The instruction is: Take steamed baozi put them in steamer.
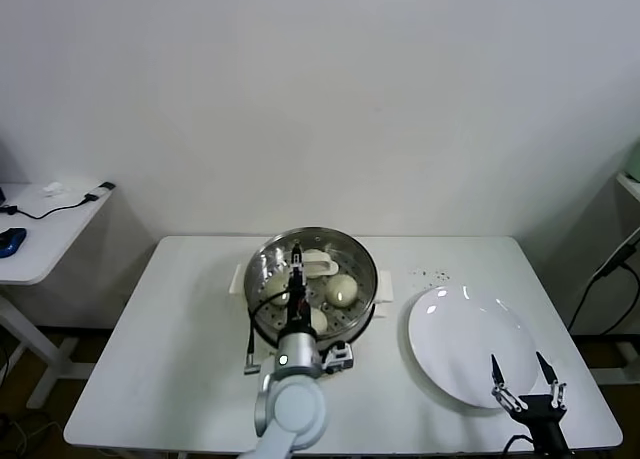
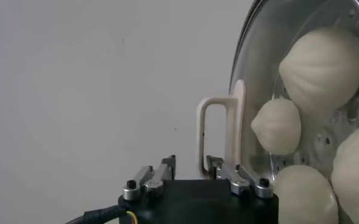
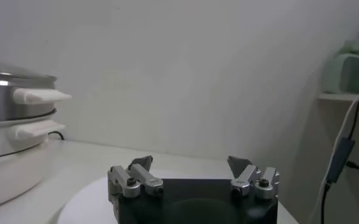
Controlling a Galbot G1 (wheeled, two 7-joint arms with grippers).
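Note:
The steamer (image 1: pixel 262 271) stands mid-table, a shiny steel pot on a white base. Its glass lid with a white loop handle (image 1: pixel 318 263) lies on it. Several cream-white baozi show through the glass: one (image 1: pixel 341 289) on the right, one (image 1: pixel 275 287) on the left, one (image 1: pixel 318 321) in front. In the left wrist view the baozi (image 2: pixel 322 67) sit under the lid beside the handle (image 2: pixel 223 131). My left gripper (image 1: pixel 297 251) hovers over the lid, open, fingers empty (image 2: pixel 190 163), the handle next to one fingertip. My right gripper (image 1: pixel 520 369) is open and empty (image 3: pixel 191 164) over the near rim of the white plate.
The flat white plate (image 1: pixel 455 324) lies bare to the right of the steamer. A black cable (image 1: pixel 248 339) runs by the steamer's left front. Small dark specks (image 1: pixel 432 274) dot the table behind the plate. A white side table (image 1: pixel 45 234) stands far left.

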